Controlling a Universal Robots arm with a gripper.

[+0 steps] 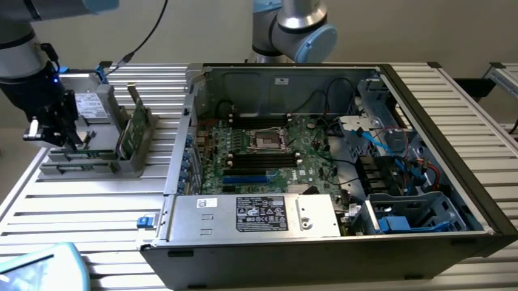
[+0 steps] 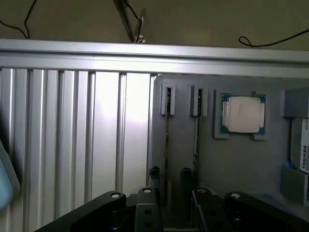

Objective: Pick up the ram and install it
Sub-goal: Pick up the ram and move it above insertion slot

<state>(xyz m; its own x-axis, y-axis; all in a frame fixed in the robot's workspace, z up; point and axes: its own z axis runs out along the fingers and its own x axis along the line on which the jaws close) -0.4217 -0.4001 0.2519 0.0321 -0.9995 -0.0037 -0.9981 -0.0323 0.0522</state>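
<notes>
Hovering: gripper over the tray, beside the case.
Fingers: apart, one on each side of the ram; no clamp visible.
Ram: on edge in a tray slot, a second stick just beside it.
Handling: likely light, stiff, thin and fragile; slippery faces.
Hold: across the flat faces, mid-length, near the upper edge.

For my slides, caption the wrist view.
Gripper close to a ram stick standing on edge in the gray holder, processor chip alongside.
</notes>
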